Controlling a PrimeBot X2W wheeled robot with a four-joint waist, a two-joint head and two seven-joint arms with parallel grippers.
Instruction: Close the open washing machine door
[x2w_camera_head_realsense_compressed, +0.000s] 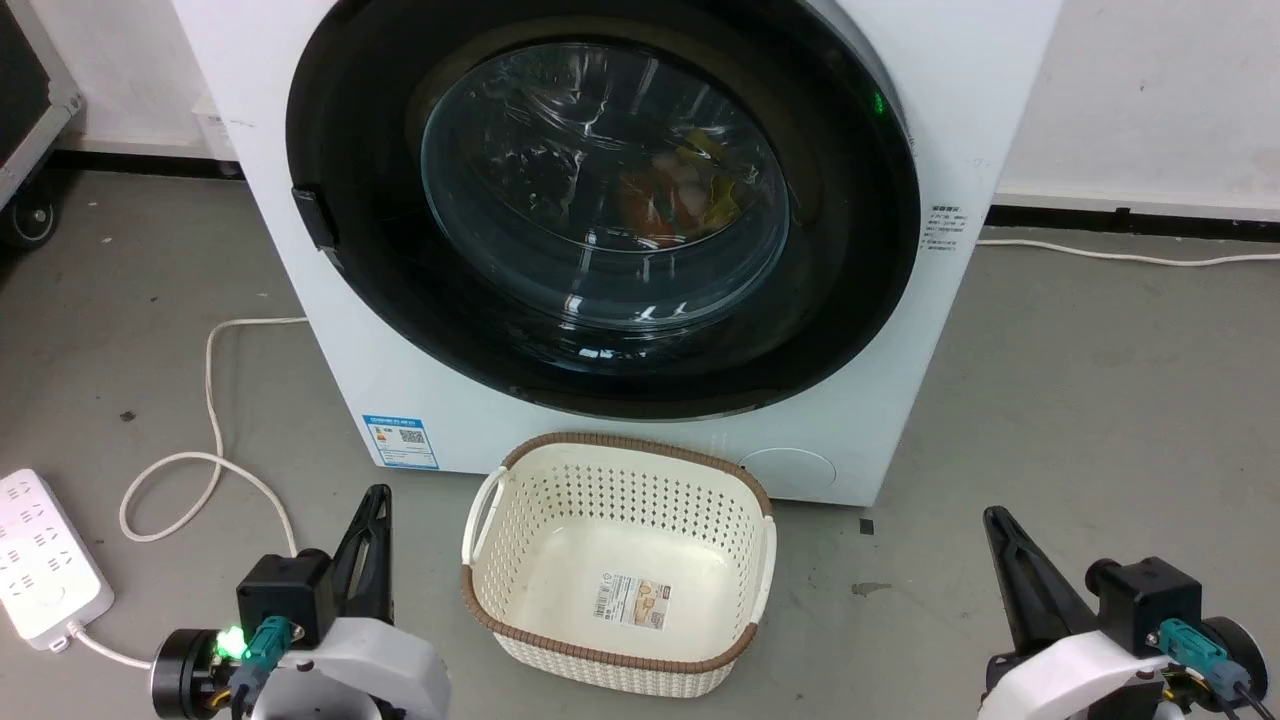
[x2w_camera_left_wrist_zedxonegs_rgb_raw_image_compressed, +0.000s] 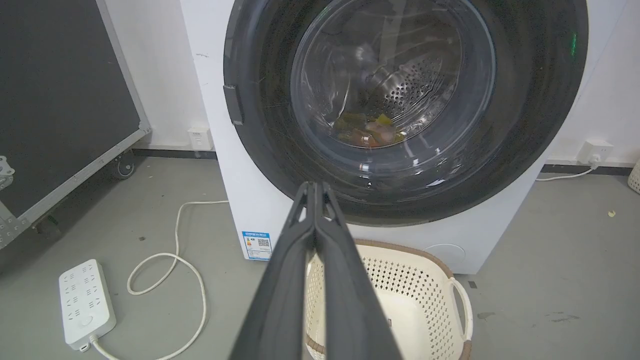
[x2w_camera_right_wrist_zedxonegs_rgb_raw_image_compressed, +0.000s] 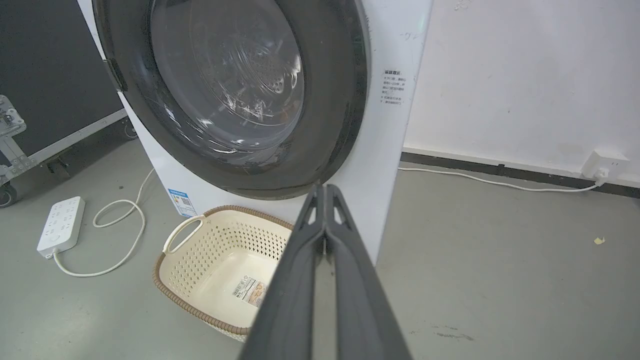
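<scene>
The white washing machine (x2w_camera_head_realsense_compressed: 300, 300) stands ahead on the floor. Its round door (x2w_camera_head_realsense_compressed: 850, 280) with the glossy black rim lies flush against the front, shut. Through the glass bowl (x2w_camera_head_realsense_compressed: 600, 190) I see coloured laundry in the steel drum (x2w_camera_left_wrist_zedxonegs_rgb_raw_image_compressed: 405, 90). The door (x2w_camera_left_wrist_zedxonegs_rgb_raw_image_compressed: 260, 130) and machine (x2w_camera_right_wrist_zedxonegs_rgb_raw_image_compressed: 385, 165) also appear in both wrist views. My left gripper (x2w_camera_head_realsense_compressed: 375, 495) hangs low at the lower left, fingers pressed together and holding nothing, well short of the machine. My right gripper (x2w_camera_head_realsense_compressed: 992, 515) is low at the lower right, also shut and empty, apart from the machine.
A cream perforated basket (x2w_camera_head_realsense_compressed: 620, 470) with a brown rim sits empty on the floor just before the machine, between the arms. A white power strip (x2w_camera_head_realsense_compressed: 40, 560) and its looping cable (x2w_camera_head_realsense_compressed: 210, 400) lie at the left. A black wheeled case (x2w_camera_left_wrist_zedxonegs_rgb_raw_image_compressed: 60, 100) stands at far left.
</scene>
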